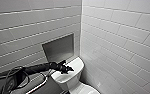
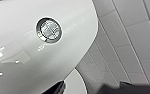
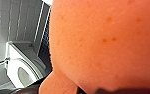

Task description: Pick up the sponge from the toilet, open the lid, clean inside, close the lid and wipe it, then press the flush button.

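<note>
The white toilet (image 1: pixel 70 75) stands in the tiled corner, and its lid (image 1: pixel 89 89) shows at the bottom edge, lying down. My left gripper (image 1: pixel 66 69) hovers open just above the flat tank top. In the left wrist view the round chrome flush button (image 2: pixel 49 29) sits in the glossy tank top close ahead of the left gripper (image 2: pixel 93 88). The orange-red sponge (image 3: pixel 103 45) looms large in the right wrist view, pressed against my right gripper (image 3: pixel 108 90), which is shut on it. Beyond the sponge the toilet (image 3: pixel 14 58) shows small and far off.
A recessed grey niche (image 1: pixel 58 48) is set in the tiled wall behind the tank. A metal grab bar (image 1: pixel 39 83) runs beside the toilet on the left. Tiled walls close in on both sides of the corner.
</note>
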Controlling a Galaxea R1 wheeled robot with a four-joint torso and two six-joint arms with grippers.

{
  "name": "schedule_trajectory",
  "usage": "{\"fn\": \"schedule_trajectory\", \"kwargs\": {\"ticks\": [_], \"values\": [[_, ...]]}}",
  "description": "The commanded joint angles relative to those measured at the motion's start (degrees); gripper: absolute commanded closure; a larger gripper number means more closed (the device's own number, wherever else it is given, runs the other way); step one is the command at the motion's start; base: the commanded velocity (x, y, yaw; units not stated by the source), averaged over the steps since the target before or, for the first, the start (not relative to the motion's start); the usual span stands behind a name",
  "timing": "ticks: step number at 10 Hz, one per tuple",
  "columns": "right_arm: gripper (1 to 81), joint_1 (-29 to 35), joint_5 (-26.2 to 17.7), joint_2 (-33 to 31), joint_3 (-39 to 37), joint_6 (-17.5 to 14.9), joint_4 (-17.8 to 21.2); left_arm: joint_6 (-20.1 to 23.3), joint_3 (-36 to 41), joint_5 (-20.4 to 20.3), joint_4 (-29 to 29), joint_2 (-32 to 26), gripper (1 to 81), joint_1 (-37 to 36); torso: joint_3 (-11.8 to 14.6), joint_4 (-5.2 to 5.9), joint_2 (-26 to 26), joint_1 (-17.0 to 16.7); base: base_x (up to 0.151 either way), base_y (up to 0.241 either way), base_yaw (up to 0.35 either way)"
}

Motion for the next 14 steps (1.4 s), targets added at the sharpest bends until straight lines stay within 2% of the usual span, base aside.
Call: {"fn": "schedule_trajectory", "kwargs": {"ticks": [1,2,3,6,10,11,14], "values": [[81.1,1.89,-3.68,-2.06,1.71,0.02,0.84,-0.12,-4.6,2.04,-1.08,2.61,1.0,-11.96,0.0,0.0,0.0,0.0,0.0,0.0,0.0],[81.1,1.8,-3.59,-2.06,1.63,0.02,0.84,-0.12,-5.4,2.04,-1.08,3.23,1.0,-12.75,-0.02,0.0,0.0,0.0,0.0,0.0,0.0],[81.1,1.8,-3.59,-2.06,1.63,0.02,0.84,-0.12,-6.36,2.04,-1.08,3.85,81.1,-13.01,-0.02,0.0,0.0,0.0,0.0,0.0,0.0],[81.1,1.8,-3.5,-1.53,1.27,0.02,0.84,-0.12,-9.43,1.87,-1.08,5.16,81.1,-13.1,-0.04,0.0,0.0,0.02,0.0,0.0,0.0],[81.1,1.54,-3.51,-1.53,1.8,-0.07,0.84,-0.03,-18.22,1.69,1.38,9.91,81.1,-13.1,-0.04,0.0,0.02,0.02,0.0,0.0,0.0],[81.1,1.54,-3.5,-1.36,1.89,0.02,0.84,-0.03,-19.54,1.52,1.65,10.7,81.1,-13.28,-1.81,0.0,0.02,0.02,0.0,0.0,0.0],[81.1,1.72,-3.5,-0.74,1.8,-0.07,0.75,-0.03,-21.83,1.16,2.34,11.59,81.1,-13.45,-3.8,0.0,0.02,0.02,0.0,0.0,0.0]]}}
